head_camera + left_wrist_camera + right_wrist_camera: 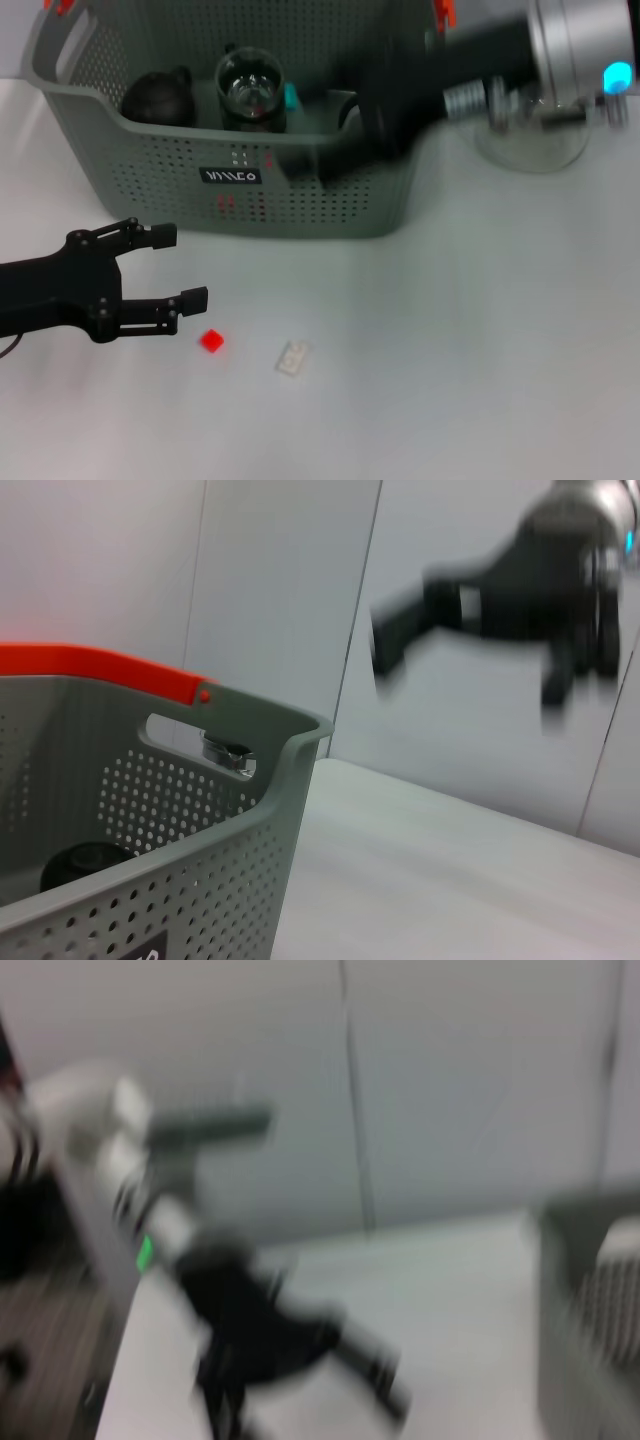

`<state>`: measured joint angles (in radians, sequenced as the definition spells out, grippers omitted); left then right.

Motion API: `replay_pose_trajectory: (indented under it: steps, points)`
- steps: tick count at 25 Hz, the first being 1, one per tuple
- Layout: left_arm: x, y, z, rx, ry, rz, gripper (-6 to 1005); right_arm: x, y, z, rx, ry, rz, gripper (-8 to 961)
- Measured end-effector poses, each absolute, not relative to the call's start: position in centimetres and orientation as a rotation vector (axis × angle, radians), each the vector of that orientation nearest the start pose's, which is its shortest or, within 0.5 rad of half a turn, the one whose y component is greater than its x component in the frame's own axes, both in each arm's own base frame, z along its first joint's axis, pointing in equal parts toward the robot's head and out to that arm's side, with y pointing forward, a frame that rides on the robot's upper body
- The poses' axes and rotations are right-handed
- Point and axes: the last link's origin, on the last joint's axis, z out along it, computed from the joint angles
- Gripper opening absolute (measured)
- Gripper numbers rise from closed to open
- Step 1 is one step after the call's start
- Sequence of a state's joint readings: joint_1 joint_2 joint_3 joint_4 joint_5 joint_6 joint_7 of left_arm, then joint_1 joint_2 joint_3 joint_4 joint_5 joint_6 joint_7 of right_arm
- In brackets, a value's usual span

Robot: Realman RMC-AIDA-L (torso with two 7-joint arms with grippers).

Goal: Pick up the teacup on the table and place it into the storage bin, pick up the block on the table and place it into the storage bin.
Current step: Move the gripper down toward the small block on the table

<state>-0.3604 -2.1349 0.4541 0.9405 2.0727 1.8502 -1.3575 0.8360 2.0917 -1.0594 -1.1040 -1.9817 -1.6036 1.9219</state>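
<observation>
The grey perforated storage bin [330, 205] stands at the back of the table, and its near corner fills the left wrist view [200, 810]. Inside it sits a round glass cup [250, 88], apparently the teacup, beside a black rounded object [155, 98]. The small red block [211, 340] lies on the table in front of the bin. My left gripper [182, 267] hovers open just left of the block, holding nothing. My right arm reaches blurred over the bin's right side, with the right gripper [300, 165] near the front wall.
A small white piece [293, 358] lies right of the block. A clear glass vessel [530, 140] stands on the table right of the bin, partly behind my right arm. A teal item [292, 97] is in the bin.
</observation>
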Motion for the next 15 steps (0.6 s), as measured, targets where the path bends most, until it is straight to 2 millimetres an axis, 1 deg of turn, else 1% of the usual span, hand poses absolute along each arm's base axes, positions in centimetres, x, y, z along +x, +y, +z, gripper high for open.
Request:
replay_pose_trajectory:
  steps: [1, 2, 4, 5, 6, 10, 15]
  points:
    - [-28.9, 27.1, 5.1, -2.643, -0.56, -0.759, 947, 8.7, 37.2, -0.4, -3.099, 0.259, 0.357, 828]
    - [-28.9, 27.1, 5.1, -2.644, -0.56, -0.756, 947, 8.7, 37.2, -0.4, -3.099, 0.259, 0.357, 849]
    - [-28.9, 27.1, 5.1, -2.649, -0.559, -0.748, 947, 10.5, 36.3, -2.2, -3.151, 0.286, 0.212, 890]
    - [-28.9, 27.2, 5.1, -2.653, -0.557, -0.743, 947, 10.9, 36.2, -2.7, -3.16, 0.29, 0.177, 910]
    - [-28.9, 27.2, 5.1, -2.655, -0.554, -0.742, 947, 11.5, 35.8, -3.7, -3.179, 0.301, 0.119, 931]
    - [-28.6, 27.5, 5.0, -2.664, -0.54, -0.743, 946, 12.5, 35.4, -6.7, -3.187, 0.3, -0.016, 928]
    - [-28.2, 27.8, 4.9, -2.673, -0.528, -0.751, 946, 12.8, 35.0, -10.7, -3.155, 0.229, -0.124, 920]
